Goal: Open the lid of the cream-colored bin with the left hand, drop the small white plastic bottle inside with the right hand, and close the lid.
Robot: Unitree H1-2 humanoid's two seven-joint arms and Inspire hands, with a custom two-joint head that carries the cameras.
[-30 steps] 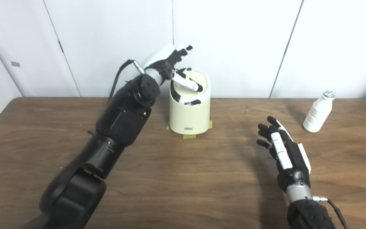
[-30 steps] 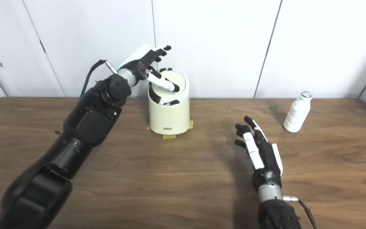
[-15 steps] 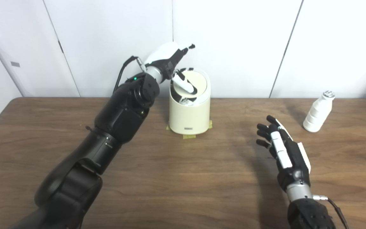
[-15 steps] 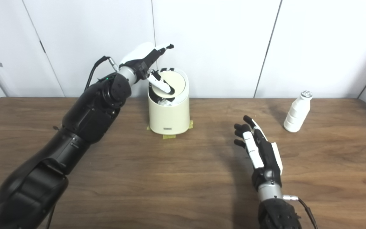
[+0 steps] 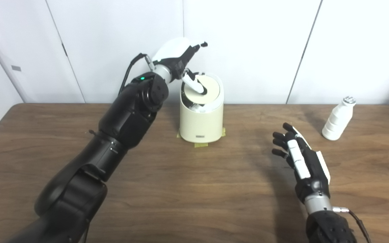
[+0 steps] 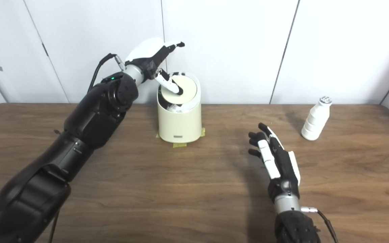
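Cream bin (image 5: 201,121): stands upright near the back middle of the table, on bits of yellowish tape (image 5: 201,145) that stick out at its base.
Lid (image 5: 208,93): round, cream, tilted toward the camera in the bin's mouth; the shiny rim around it mirrors the dark hand, and the bin is closed.
Left hand (image 5: 178,58): raised above the back left of the bin, white back of the hand up; one finger (image 5: 195,86) reaches down and its dark tip presses on the lid's face, the other fingers stretch out above and past the rim; it grips nothing.
Left arm (image 5: 123,116): black, comes in from the lower left and rises steeply to the bin, a small green light glowing near the wrist.
Bottle (image 5: 338,118): small, white, ribbed, upright with its cap on, at the far right of the table near the wall, well apart from the bin and from both hands.
Right hand (image 6: 276,161): low over the table on the right, fingers spread apart and pointing toward the back wall, nothing in it; whether it touches the wood I cannot tell.
Table (image 5: 194,189): dark brown wood grain, running the full width.
Wall (image 6: 235,44): white panels with thin dark seams behind everything.
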